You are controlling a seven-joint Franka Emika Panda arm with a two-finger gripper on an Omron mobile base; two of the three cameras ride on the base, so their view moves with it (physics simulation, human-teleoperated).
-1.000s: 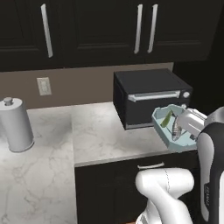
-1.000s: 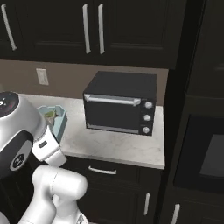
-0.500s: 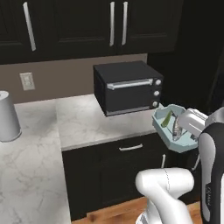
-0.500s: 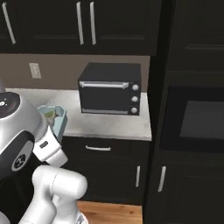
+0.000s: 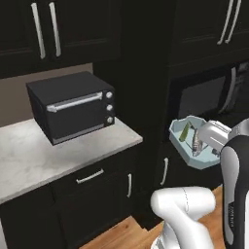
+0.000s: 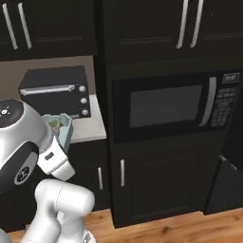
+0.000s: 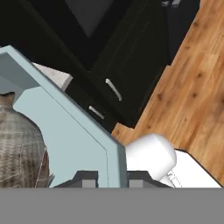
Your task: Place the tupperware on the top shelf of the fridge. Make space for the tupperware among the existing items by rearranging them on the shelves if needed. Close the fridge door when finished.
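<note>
Clamped on one wall of the tupperware [image 7: 65, 131], the gripper [image 7: 112, 177] was seen in the hand view with a dark fingertip on each side of the pale-blue rim, so the tub was held by its edge. A greyish piece of food [image 7: 19, 148] was seen lying inside it. From the left base view the tupperware [image 5: 192, 146] was seen carried in the air, tilted, at the end of the white arm [image 5: 233, 165], with green and grey bits visible inside. It was held in front of a tall bank of dark cabinets, below a built-in microwave [image 5: 206, 97]. A black toaster oven [image 5: 73, 109] was seen standing on a pale marble counter [image 5: 53, 155] well to the tub's left. From the right base view the tupperware [image 6: 64, 130] was seen partly hidden behind the arm's wrist and hand, near the counter edge, with the microwave [image 6: 168, 107] and its keypad [image 6: 223, 99] to its right. A wooden floor [image 6: 166, 230] was seen below the cabinets.
</note>
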